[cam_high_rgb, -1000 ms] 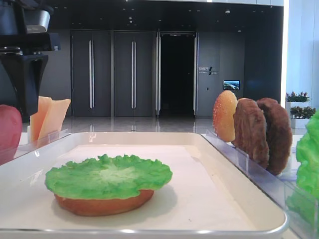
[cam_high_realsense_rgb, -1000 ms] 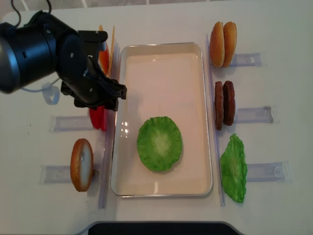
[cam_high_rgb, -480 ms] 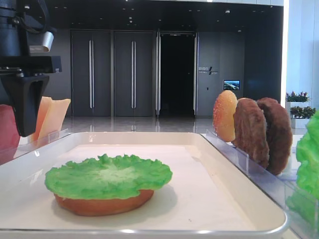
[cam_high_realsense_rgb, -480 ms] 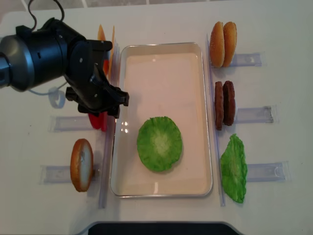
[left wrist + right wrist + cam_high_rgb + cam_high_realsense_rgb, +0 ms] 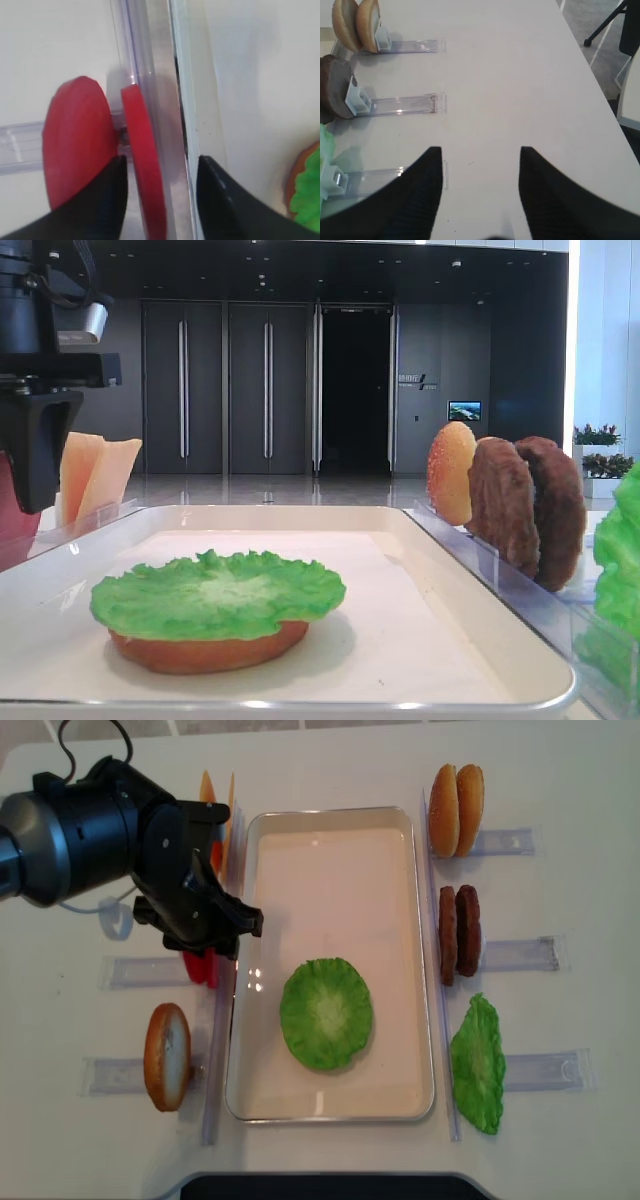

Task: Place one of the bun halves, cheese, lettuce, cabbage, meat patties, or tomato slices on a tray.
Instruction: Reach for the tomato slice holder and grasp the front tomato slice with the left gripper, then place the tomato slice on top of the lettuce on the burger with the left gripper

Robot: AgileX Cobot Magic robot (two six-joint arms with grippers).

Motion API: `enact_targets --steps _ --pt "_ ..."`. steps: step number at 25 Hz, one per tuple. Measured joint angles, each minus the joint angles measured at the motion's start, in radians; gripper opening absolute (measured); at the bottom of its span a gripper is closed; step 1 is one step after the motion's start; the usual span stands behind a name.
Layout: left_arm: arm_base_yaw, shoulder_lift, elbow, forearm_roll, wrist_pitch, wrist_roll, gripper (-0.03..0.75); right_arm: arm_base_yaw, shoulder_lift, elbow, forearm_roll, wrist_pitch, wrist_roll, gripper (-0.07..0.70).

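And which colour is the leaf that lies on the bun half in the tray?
Bright green, paler at its middle: the lettuce on the bun half. The exterior high view shows it best.

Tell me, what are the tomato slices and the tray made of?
Tomato slices: probably moulded plastic or rubber toys, judging by the uniform matte red, smooth faces and no seeds. Tray: looks like glossy white plastic or enamelled metal; its rim catches bright reflections.
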Motion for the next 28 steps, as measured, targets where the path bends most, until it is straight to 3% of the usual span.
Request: enact_targets --steps 5,7,13,28 --pt "0.0 0.0 0.0 0.013 0.004 0.0 0.09 0.0 0.0 0.0 0.0 0.0 0.0 0.365" --pt "0.0 0.0 0.0 0.019 0.007 0.0 0.05 0.0 0.0 0.0 0.0 0.0 0.0 0.365" --pt "0.0 0.0 -0.006 0.02 0.024 0.001 0.048 0.0 0.0 0.0 0.0 0.0 0.0 0.365" --pt "0.0 -0.156 -0.188 -0.01 0.239 0.039 0.048 0.0 0.0 0.0 0.0 0.0 0.0 0.365"
